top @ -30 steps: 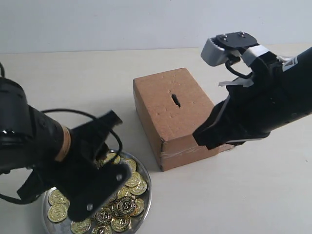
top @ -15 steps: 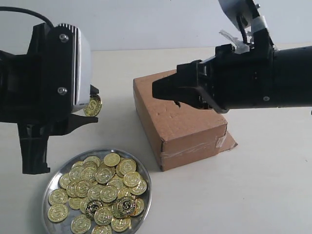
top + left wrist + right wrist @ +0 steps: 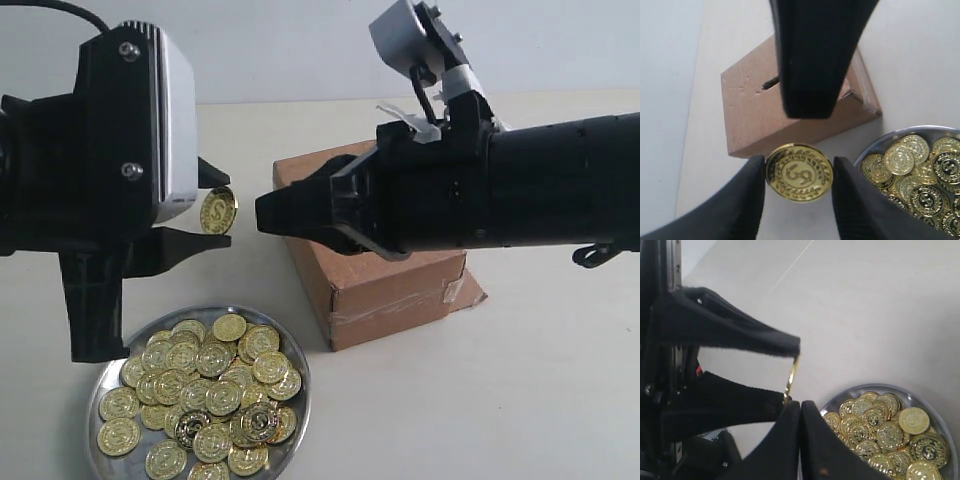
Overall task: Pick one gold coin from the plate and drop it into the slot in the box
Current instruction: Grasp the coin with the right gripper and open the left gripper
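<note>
Now that our left gripper point(image 3: 213, 207) has lifted off the plate point(image 3: 304, 402), it grasps one gold coin point(image 3: 799, 172) by its rim at the plate's twelve o'clock. Our right gripper point(image 3: 268, 212), clenched empty, has swung in from three o'clock, its tip just beside the coin. We judge the pick done; the box point(image 3: 395, 290) and its slot point(image 3: 771, 82) wait at two o'clock.

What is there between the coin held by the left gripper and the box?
The shut right gripper: its tip points at the held coin and stands between it and the box. Both the exterior and left wrist views show this.
</note>
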You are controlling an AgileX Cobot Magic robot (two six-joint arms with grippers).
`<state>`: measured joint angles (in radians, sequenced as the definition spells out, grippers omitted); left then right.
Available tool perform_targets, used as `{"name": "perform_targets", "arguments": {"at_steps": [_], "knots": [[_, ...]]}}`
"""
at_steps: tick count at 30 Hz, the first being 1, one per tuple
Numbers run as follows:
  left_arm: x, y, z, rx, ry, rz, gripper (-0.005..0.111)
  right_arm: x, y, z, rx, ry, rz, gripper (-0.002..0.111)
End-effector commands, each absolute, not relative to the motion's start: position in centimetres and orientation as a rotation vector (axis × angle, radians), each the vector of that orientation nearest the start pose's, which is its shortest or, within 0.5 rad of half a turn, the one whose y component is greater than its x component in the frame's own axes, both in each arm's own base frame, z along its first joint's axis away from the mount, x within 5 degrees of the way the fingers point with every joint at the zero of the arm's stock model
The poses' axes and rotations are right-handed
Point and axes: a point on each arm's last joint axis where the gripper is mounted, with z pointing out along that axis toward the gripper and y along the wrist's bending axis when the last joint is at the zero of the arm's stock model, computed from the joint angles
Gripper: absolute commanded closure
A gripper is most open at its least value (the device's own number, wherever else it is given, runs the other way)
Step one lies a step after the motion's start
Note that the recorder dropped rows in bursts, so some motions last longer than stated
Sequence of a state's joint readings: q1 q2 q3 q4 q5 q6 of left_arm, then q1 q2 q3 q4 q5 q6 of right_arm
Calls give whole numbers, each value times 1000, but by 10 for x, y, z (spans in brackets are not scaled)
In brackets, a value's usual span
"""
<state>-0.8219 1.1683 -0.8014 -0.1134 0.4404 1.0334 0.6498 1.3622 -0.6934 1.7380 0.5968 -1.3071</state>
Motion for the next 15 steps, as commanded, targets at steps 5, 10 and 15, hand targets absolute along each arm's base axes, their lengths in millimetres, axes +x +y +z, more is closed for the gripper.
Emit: {"name": "perform_targets", "arguments": {"at_steps": [5, 10, 15], "knots": [[158, -183, 295, 1750, 1417, -19, 77, 182, 206, 259, -625, 2096, 1308, 95], [158, -184, 296, 1728, 1424, -38, 77, 182, 205, 259, -616, 2102, 1308, 79], [157, -184, 296, 1710, 1432, -57, 77, 183, 205, 258, -607, 2106, 1292, 76]]}}
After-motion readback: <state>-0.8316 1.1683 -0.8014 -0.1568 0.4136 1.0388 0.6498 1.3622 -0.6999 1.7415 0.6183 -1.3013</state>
